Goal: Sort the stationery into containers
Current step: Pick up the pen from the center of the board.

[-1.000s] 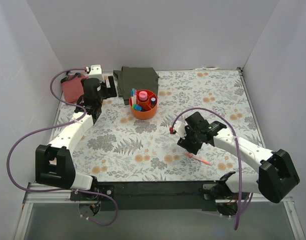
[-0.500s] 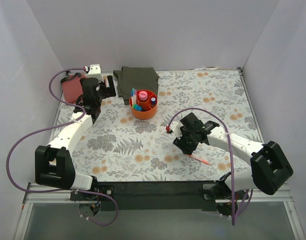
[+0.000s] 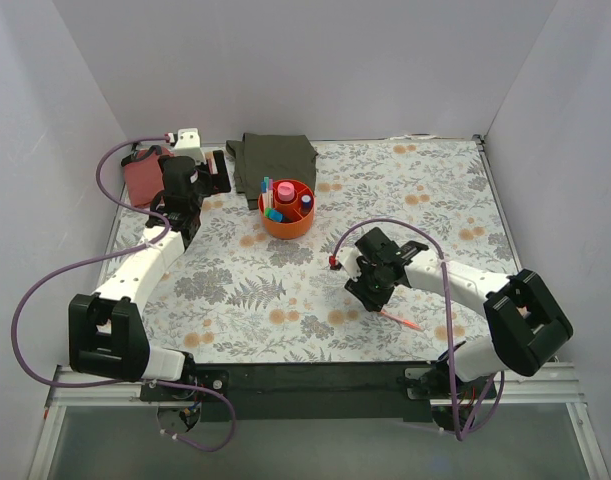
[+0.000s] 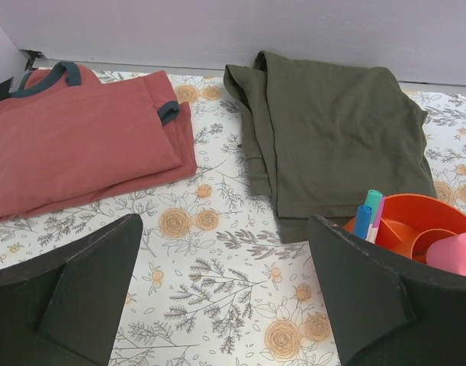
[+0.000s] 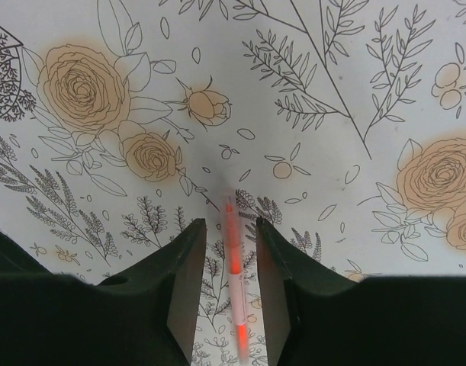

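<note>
the thin orange-red pen lies flat on the flowered surface between the narrowly parted fingers of the right gripper, not yet pinched, and being light, stiff, smooth and likely to roll, it looks best taken across its middle.

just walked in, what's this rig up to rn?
Sorting stationery. The right hand is down at the table, open and straddling an orange-red pen, not yet gripping it. The left hand hangs open at the back left, holding nothing. The orange bowl already holds markers and a pink tube.
</note>
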You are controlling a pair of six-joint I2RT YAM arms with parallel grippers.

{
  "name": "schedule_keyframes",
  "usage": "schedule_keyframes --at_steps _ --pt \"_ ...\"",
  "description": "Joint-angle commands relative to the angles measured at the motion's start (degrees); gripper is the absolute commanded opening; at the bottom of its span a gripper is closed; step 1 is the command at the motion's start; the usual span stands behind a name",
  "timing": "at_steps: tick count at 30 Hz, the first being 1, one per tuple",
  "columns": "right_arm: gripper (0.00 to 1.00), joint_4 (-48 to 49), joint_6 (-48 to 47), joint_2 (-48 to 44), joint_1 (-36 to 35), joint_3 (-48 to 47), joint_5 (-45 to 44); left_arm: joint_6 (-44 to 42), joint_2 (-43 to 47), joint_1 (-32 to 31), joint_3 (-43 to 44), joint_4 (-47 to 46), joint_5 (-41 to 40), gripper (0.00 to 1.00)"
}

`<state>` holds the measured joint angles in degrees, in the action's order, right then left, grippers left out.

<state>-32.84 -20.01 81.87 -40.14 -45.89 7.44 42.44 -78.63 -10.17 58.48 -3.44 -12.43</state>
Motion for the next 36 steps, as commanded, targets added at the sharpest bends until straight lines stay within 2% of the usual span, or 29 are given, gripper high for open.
schedule_keyframes --at_steps 1,13,17,18,19,22,25,29,30,32,33,36 --pt "0.4 0.5 0.06 1.01 -0.2 0.19 0.91 -0.16 2.52 0.59 -0.91 -1.48 0.03 0.9" --pt "0.36 1.2 0.76 5.93 -0.29 0.27 -3.66 -0.42 2.6 1.03 -2.49 -3.67 -0.14 0.9" --pt "0.2 0.85 0.32 6.12 -0.29 0.1 -2.88 -0.42 3.48 1.21 -3.46 -3.94 -0.41 0.9" --pt "0.06 0.5 0.06 5.77 -0.29 0.01 -2.61 -0.51 3.74 1.3 -3.63 -3.94 -0.41 0.9" --pt "0.01 -0.37 -0.12 4.98 -0.29 -0.25 -2.35 -0.6 4.1 1.3 -3.72 -3.68 -0.41 0.9" --pt "0.01 -4.75 -1.25 3.4 -0.29 -2.79 -2.08 -1.3 4.27 1.3 -3.55 -3.06 0.64 0.9" --pt "0.01 -9.41 -5.03 1.2 -0.03 -8.58 -3.39 -2.62 3.31 1.74 -3.11 -4.46 3.01 0.88" --pt "0.01 -12.77 -9.43 2.15 2.78 -22.19 -2.7 -2.01 -2.47 3.05 2.75 -3.95 7.49 0.86" --pt "0.01 -12.78 -11.26 2.85 4.61 -28.06 -2.17 -1.57 -3.88 3.93 4.17 -3.33 8.46 0.85" --pt "0.01 -12.51 -12.68 6.45 6.21 -35.37 -0.77 0.36 -6.35 4.98 7.07 -1.75 9.96 0.83" --pt "0.01 -12.16 -13.12 8.03 8.13 -42.54 -0.41 1.59 -8.88 6.38 9.61 -1.13 12.23 0.82" --pt "0.01 -7.35 -11.64 15.93 11.82 -53.47 2.39 7.21 -13.37 8.58 14.1 1.68 17.07 0.7"
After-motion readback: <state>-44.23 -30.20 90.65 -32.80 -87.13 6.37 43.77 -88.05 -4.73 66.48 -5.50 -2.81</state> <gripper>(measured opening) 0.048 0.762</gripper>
